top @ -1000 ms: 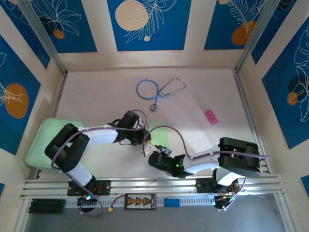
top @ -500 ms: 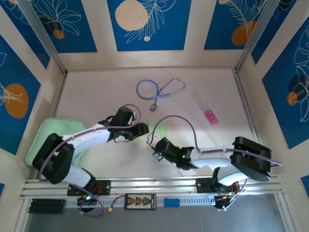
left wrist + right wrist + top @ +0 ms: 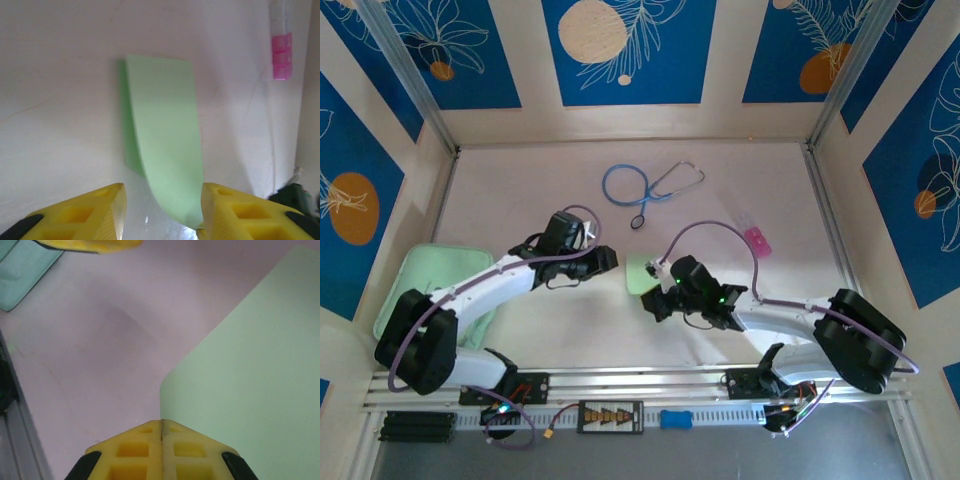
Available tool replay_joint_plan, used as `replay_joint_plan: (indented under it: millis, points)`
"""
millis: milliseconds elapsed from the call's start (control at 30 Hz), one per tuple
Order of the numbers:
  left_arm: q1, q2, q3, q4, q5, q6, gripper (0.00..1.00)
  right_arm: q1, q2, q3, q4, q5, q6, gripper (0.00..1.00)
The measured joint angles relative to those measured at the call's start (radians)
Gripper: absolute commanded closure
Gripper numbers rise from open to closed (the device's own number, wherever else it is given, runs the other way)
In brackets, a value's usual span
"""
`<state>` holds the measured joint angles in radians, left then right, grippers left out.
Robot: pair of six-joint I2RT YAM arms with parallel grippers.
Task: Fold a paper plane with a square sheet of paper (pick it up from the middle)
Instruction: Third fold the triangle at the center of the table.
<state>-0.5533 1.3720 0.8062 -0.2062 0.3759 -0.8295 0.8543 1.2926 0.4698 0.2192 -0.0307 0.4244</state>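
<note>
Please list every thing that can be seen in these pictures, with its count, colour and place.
square sheet of paper: one, pale green, table centre, one end lifted.
stethoscope: one, blue and silver, far middle.
pad: one, mint green, left edge.
small object: one, clear with pink end, right side.
table: one, whitish, underneath all.
left gripper: one, yellow fingers, open, beside the sheet.
right gripper: one, yellow fingers, shut on the sheet's edge.

Pale green square sheet of paper (image 3: 162,140), mint pad (image 3: 405,285) at near left, blue stethoscope (image 3: 646,190), blue walls (image 3: 670,60) with white leaves.
</note>
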Motion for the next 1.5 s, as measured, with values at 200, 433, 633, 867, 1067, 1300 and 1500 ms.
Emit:
replay_joint_plan:
  millis: [200, 433, 633, 867, 1067, 1300, 1500]
  points:
    - [0.0, 0.127, 0.126, 0.019, 0.074, 0.034, 0.69, -0.077, 0.053, 0.011, -0.011, -0.154, 0.052, 1.0]
    - [0.0, 0.316, 0.239, 0.046, 0.191, 0.055, 0.8, -0.083, 0.1, 0.02, 0.023, -0.221, 0.102, 1.0]
    - [-0.005, 0.453, 0.259, 0.095, 0.251, 0.043, 0.85, -0.082, 0.129, 0.02, 0.062, -0.232, 0.139, 1.0]
    - [-0.023, 0.564, 0.292, 0.097, 0.272, 0.055, 0.84, -0.077, 0.151, 0.02, 0.105, -0.224, 0.18, 1.0]
    - [-0.035, 0.6, 0.306, 0.067, 0.269, 0.098, 0.85, -0.077, 0.176, 0.02, 0.11, -0.224, 0.18, 1.0]
    - [-0.039, 0.614, 0.316, 0.048, 0.267, 0.151, 0.85, -0.084, 0.193, 0.022, 0.106, -0.217, 0.166, 1.0]
    - [-0.04, 0.615, 0.319, 0.041, 0.267, 0.166, 0.85, -0.113, 0.204, 0.031, 0.08, -0.213, 0.137, 1.0]
